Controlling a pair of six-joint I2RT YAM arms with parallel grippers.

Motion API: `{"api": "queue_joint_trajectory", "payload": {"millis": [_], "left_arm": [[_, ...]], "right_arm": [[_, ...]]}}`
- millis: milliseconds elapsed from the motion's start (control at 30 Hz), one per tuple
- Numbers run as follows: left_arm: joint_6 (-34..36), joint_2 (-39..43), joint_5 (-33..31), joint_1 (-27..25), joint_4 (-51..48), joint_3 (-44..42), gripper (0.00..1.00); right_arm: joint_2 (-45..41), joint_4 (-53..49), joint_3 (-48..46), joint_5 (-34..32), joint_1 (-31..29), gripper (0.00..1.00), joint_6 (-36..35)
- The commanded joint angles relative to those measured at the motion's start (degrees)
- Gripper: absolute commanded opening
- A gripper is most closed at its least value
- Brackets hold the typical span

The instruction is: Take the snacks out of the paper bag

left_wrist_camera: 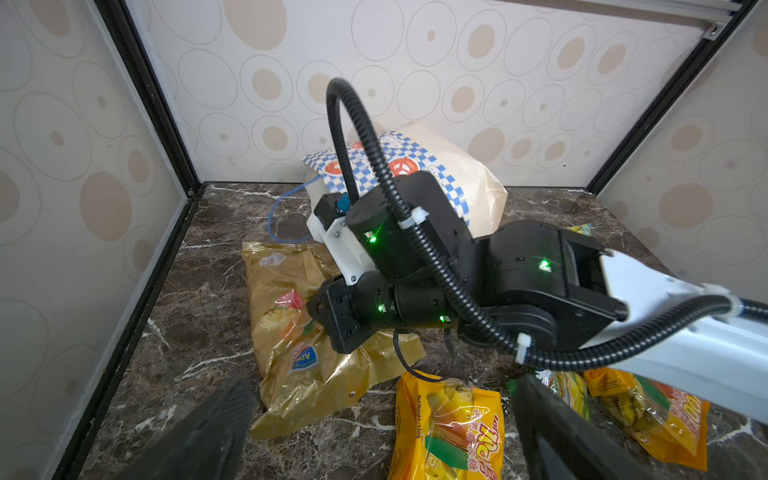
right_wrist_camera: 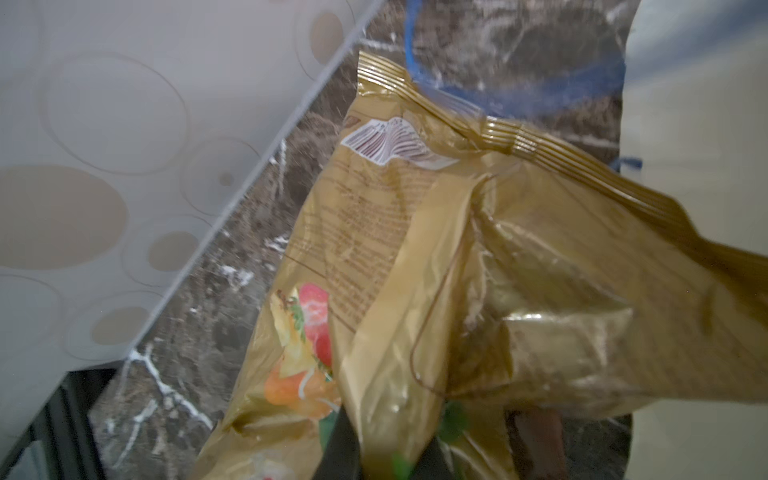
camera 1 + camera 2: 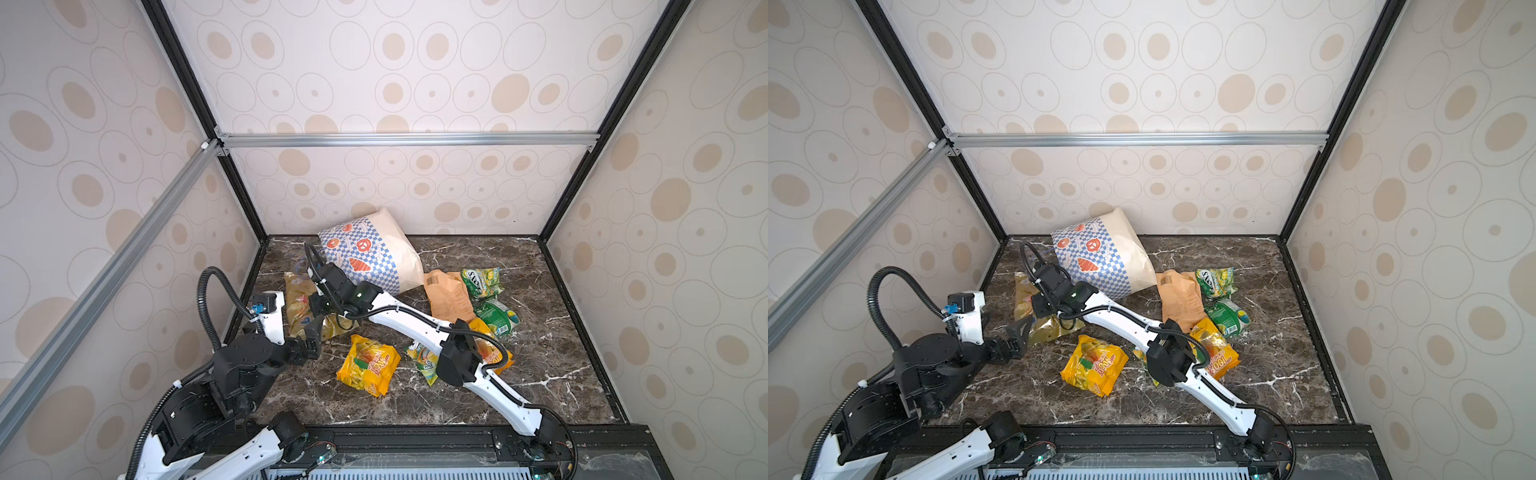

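In both top views the paper bag (image 3: 376,253) lies tipped at the back of the surface (image 3: 540,374), with packets (image 3: 368,368) scattered outside. By the left wrist view, our left claw (image 1: 380,384) gapes empty. By the right wrist view, our right claw (image 2: 386,457) clamps the gold foil bag (image 2: 415,249), already outside. We judge little remains, though the paper bag's inside is hidden.

My right forearm (image 3: 415,326) covers most of a green-yellow packet (image 3: 424,365) and part of a yellow-orange packet (image 3: 1219,351), and the blurred gold foil bag (image 2: 457,270) hides my right gripper (image 2: 382,453) tips.
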State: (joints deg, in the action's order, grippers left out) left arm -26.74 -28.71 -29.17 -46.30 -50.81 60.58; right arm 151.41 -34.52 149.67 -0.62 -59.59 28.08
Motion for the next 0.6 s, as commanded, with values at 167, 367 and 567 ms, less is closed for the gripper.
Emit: {"api": "queue_joint_trajectory", "payload": {"millis": [167, 367, 567], "left_arm": [[-2.3, 0.9, -2.2, 0.3, -0.4, -0.4, 0.98], [-2.1, 0.2, -1.8, 0.3, 0.8, -0.9, 0.98], [-2.3, -0.3, -1.7, 0.3, 1.9, -1.7, 0.98]], "right_arm": [[-4.9, 7.0, -4.2, -2.7, 1.7, 0.0, 0.4], [-3.4, 6.2, -6.6, -1.2, 1.7, 0.24, 0.5], [-7.8, 1.3, -3.5, -2.4, 2.1, 0.44, -1.9]]}}
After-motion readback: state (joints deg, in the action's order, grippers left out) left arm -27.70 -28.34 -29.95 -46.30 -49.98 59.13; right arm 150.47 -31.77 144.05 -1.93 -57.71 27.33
